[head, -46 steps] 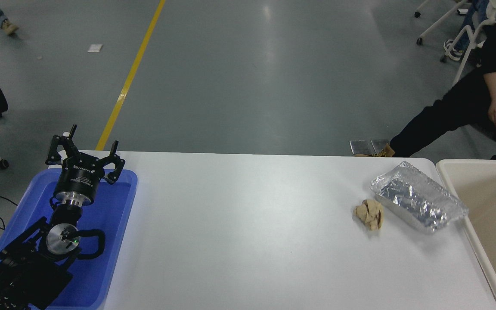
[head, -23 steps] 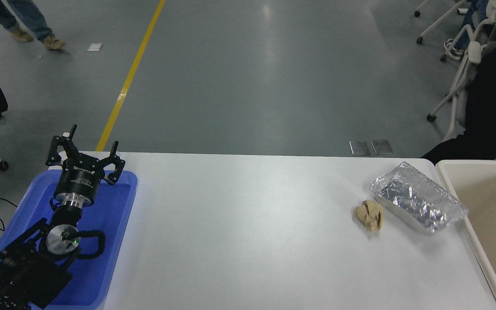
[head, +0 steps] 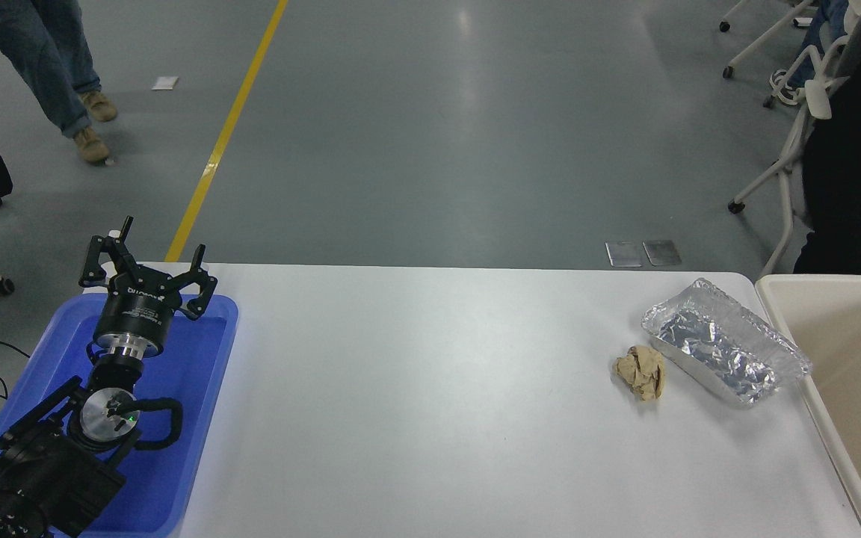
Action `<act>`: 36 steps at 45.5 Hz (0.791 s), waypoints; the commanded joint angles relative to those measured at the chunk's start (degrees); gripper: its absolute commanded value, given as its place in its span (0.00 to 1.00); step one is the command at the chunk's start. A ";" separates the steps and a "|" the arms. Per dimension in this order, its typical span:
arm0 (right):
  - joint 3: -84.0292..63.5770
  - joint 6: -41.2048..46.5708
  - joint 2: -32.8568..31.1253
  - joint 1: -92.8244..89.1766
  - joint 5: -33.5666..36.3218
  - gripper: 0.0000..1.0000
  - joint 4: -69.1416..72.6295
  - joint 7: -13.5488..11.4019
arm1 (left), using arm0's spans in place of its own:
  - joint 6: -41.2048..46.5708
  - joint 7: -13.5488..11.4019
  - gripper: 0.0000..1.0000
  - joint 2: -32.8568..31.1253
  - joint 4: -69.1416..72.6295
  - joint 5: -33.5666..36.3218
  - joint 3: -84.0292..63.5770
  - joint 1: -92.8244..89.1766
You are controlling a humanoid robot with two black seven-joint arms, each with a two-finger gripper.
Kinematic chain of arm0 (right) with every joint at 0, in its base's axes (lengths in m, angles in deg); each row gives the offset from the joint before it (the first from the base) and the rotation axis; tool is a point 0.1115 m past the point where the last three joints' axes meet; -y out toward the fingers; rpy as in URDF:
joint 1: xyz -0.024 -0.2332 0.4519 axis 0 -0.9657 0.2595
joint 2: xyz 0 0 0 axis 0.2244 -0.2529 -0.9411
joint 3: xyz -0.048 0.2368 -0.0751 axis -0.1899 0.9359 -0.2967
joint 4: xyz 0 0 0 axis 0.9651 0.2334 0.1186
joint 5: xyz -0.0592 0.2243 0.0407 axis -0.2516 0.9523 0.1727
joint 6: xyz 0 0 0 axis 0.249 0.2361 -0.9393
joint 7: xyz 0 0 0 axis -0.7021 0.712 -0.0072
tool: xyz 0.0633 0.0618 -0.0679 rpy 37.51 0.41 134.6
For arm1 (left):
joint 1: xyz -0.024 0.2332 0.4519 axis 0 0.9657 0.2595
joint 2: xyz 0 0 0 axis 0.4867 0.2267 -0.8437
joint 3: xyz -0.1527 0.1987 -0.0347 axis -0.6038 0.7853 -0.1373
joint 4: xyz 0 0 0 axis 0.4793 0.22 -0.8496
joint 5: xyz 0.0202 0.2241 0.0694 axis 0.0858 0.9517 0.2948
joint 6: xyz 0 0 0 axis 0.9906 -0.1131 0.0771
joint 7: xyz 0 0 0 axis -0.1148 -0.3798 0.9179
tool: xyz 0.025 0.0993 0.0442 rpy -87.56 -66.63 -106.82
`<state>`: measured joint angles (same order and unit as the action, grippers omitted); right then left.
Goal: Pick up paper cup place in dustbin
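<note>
1. Plainly, no paper cup shows anywhere on the white table (head: 430, 418) or in the visible part of the beige dustbin (head: 782, 306); where it sits cannot be told from this view, so any reach planned now would be aimed at nothing.
2. Only the left gripper (head: 152, 263) is in view, parked over the far end of the blue plastic tray (head: 210, 388) with its fingers spread and nothing between them. The right arm does not appear at all, so its state is unknown.
3. Well off to that gripper's right lie the crumpled tan paper ball (head: 641, 371) and, just beyond it, the silver foil tray (head: 722, 344). The likeliest mistake, I judge, is taking one of these for the target, since both are light rubbish close to the bin.
4. The foil tray's far corner sits just beside the dustbin rim. An arm coming in from the right edge toward the bin could clip the tray and shove it, or knock the paper ball across the table.
5. A person in black (head: 849, 187) sits near the table's far right corner, close behind the dustbin. A wide swing over the bin could come near them.
6. If the cup is out of frame, a blind grasp risks crushing its thin wall or tipping it.
</note>
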<state>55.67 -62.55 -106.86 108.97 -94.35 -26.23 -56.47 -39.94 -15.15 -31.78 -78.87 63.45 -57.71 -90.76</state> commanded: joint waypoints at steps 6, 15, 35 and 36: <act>1.81 -1.84 1.12 -1.44 0.80 0.19 -0.12 -0.13 | -0.02 0.00 1.00 0.00 0.00 -0.01 0.00 0.00; 2.52 -3.60 1.12 -1.35 1.33 1.00 -0.03 -0.05 | -0.02 -0.08 1.00 0.00 0.00 -0.01 0.00 0.00; 2.25 -3.16 1.29 0.23 1.33 1.00 0.50 0.04 | -0.02 0.00 1.00 0.00 0.00 -0.01 0.00 0.00; 2.25 -3.16 1.21 0.49 1.33 1.00 0.58 0.04 | -0.02 0.00 1.00 0.00 0.00 -0.01 0.00 0.00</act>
<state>57.97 -65.80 -105.65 108.13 -93.08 -26.02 -56.45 -39.94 -15.20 -31.78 -78.87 63.44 -57.70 -90.76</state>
